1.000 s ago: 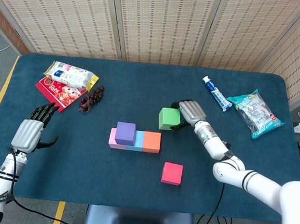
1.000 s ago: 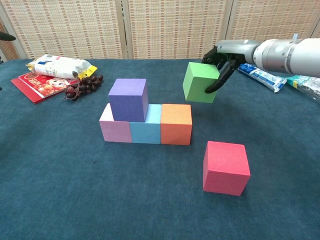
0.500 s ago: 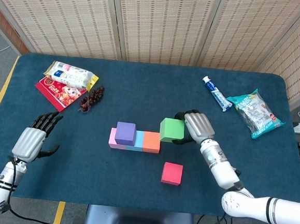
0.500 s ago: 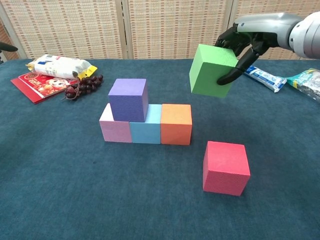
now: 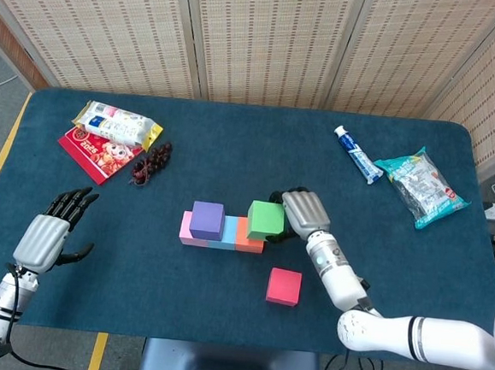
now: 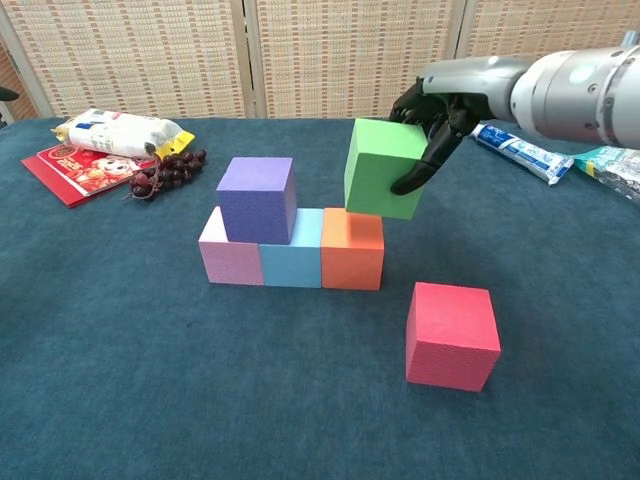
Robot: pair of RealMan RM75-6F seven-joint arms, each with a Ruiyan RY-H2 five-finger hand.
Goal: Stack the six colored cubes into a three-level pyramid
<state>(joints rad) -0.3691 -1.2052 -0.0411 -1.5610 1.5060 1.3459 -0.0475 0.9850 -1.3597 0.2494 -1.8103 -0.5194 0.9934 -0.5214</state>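
Now holding the green cube (image 6: 385, 168) in the right hand (image 5: 302, 213), fingers (image 6: 421, 166) wrapped over its top and far side, just above and slightly right of the orange cube (image 6: 352, 247). To place well: shift left along the bottom row until centred over the seam between the orange cube and the blue cube (image 6: 291, 250), snug beside the purple cube (image 6: 256, 199) that already straddles the pink cube (image 6: 231, 253) and the blue one; square the faces to the row, lower flat, then let go gently so nothing slides. Green cube slightly tilted, lower edge dipping toward the orange cube, no long axis to speak of since all sides look equal; front face turned a little off the row's line. Red cube (image 6: 451, 334) on the table (image 6: 120, 380) near and to the right of the orange cube, untouched, likely meant for the top. Left hand (image 5: 49, 233) well to the left of the pink cube, fingers spread, holding nothing
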